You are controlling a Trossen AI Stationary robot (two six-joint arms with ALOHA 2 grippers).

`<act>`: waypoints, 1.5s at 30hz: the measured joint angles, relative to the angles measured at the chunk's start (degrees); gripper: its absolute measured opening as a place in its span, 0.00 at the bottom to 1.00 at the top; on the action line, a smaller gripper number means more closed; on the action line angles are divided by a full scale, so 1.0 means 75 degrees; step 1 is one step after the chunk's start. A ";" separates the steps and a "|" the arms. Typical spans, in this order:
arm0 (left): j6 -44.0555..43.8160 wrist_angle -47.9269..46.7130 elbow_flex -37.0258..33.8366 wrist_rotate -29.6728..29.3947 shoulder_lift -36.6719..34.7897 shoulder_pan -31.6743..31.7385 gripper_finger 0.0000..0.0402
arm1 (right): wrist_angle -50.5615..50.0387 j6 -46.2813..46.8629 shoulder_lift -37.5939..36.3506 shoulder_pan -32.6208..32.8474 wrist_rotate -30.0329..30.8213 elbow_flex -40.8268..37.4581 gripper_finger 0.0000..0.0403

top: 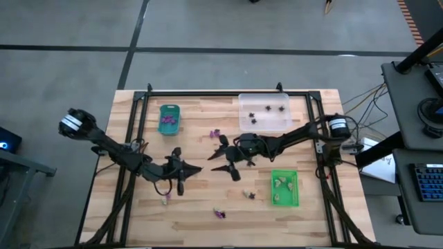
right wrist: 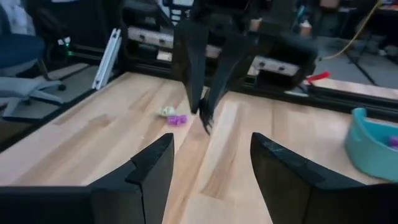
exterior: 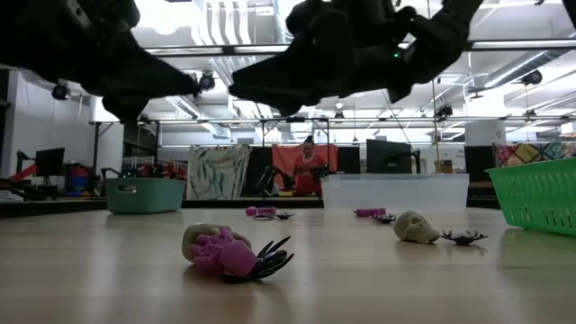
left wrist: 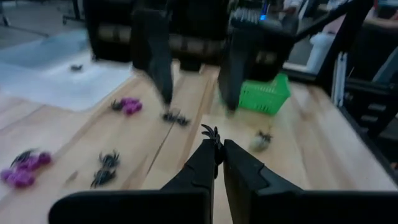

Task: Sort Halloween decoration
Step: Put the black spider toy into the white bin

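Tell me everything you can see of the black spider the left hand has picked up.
The black spider is a tiny glossy plastic trinket with thin curled legs. It is pinched at the very tips of the shut left hand, its legs sticking up past the fingertips. It hangs in the air above the wooden table, between the two arms, touching nothing else. The right wrist view shows it dangling at the fingertips.

Teal tray [top: 169, 118], clear tray [top: 266, 111], bright green tray [top: 284, 187], purple trinket [exterior: 222, 254], cream skull [exterior: 413, 226], pale wood table [top: 208, 207]
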 joint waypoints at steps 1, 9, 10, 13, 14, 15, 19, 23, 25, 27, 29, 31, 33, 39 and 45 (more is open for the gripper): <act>0.0084 0.0184 0.0000 0.0002 0.0074 0.0002 0.00 | -0.0043 -0.0001 0.0119 -0.0002 -0.0033 0.0131 0.50; 0.0103 0.0756 0.0000 -0.0017 0.0575 0.0023 0.00 | -0.0177 0.0026 0.0630 -0.0006 -0.0773 0.0763 0.50; 0.0104 0.0894 0.0000 -0.0026 0.0626 0.0023 0.00 | -0.0237 0.0009 0.0658 -0.0008 -0.0773 0.0804 0.50; 0.0172 0.1138 0.0000 -0.0082 0.0740 0.0027 0.00 | -0.0436 0.0006 0.0716 -0.0012 -0.0767 0.0912 0.50; 0.0193 0.1214 0.0000 -0.0094 0.0772 0.0029 0.00 | -0.0479 0.0003 0.0726 -0.0012 -0.0763 0.0944 0.50; 0.0204 0.1271 0.0000 -0.0132 0.0798 0.0029 0.00 | -0.0529 0.0003 0.0727 -0.0011 -0.0763 0.0969 0.50; 0.0213 0.1332 0.0000 -0.0142 0.0883 0.0037 0.00 | -0.0589 0.0003 0.0749 -0.0009 -0.0765 0.1042 0.46; 0.0216 0.1332 0.0000 -0.0143 0.0908 0.0037 0.00 | -0.0724 -0.0017 0.0752 -0.0012 -0.0764 0.1143 0.35; 0.0216 0.1332 0.0000 -0.0143 0.0908 0.0037 0.00 | -0.0848 -0.0025 0.0752 -0.0012 -0.0764 0.1186 0.28; 0.0219 0.1322 0.0000 -0.0154 0.0908 0.0037 0.00 | -0.0994 -0.0109 0.0752 -0.0012 -0.0781 0.1231 0.21; 0.0219 0.1316 0.0000 -0.0146 0.0908 0.0037 0.00 | -0.1055 -0.0187 0.0752 -0.0012 -0.0773 0.1242 0.14; 0.0220 0.1303 0.0000 -0.0148 0.0908 0.0034 0.01 | -0.1067 -0.0207 0.0752 -0.0012 -0.0779 0.1242 0.08; 0.0219 0.1297 0.0000 -0.0160 0.0908 0.0037 0.03 | -0.1080 -0.0224 0.0752 -0.0012 -0.0779 0.1242 0.04; 0.0040 0.1149 0.0000 -0.0189 0.0908 0.0037 0.10 | -0.1174 -0.0218 0.0752 -0.0020 -0.0750 0.1242 0.02; -0.0148 0.1041 0.0000 -0.0175 0.0884 0.0037 0.23 | -0.1221 -0.0096 0.0750 -0.0065 -0.0747 0.1239 0.02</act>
